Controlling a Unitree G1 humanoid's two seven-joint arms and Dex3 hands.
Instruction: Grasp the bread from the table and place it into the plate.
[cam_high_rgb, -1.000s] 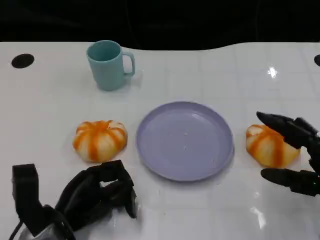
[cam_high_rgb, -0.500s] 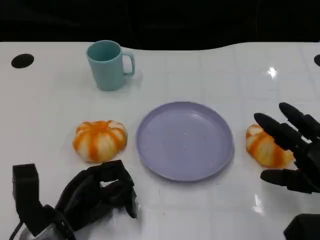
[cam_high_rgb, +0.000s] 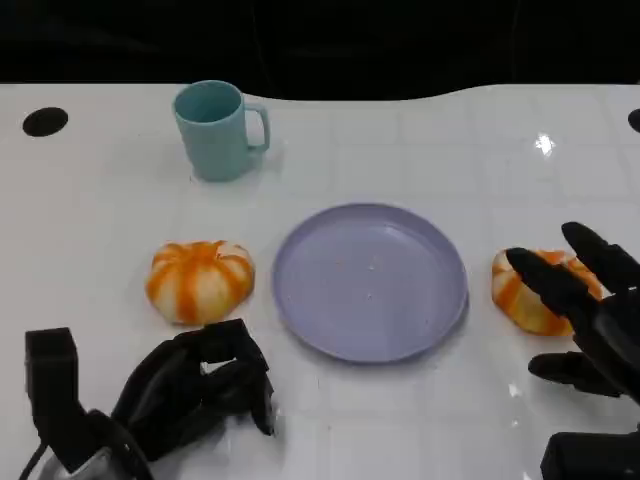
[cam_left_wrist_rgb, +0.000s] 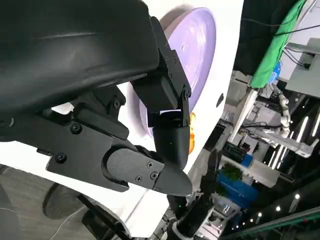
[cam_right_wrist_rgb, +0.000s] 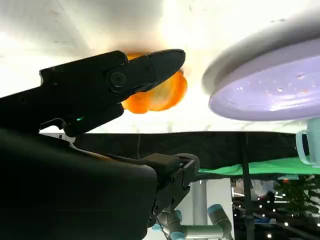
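1. I see the round lilac plastic plate (cam_high_rgb: 370, 280) mid-table, bare
2. My right hand (cam_high_rgb: 585, 320) – fingers spread, grasping nothing – hovers over the orange-striped bread bun (cam_high_rgb: 525, 295) just right of the plate
3. Left hand (cam_high_rgb: 195, 390) rests curled near a second bun (cam_high_rgb: 200, 280)

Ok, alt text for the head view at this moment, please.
The robot's right hand, fingers spread, reaches over an orange-striped bread roll just right of an empty lavender plate on a white table. A second roll lies left of the plate, the left hand rests curled nearby, and a teal mug stands behind.
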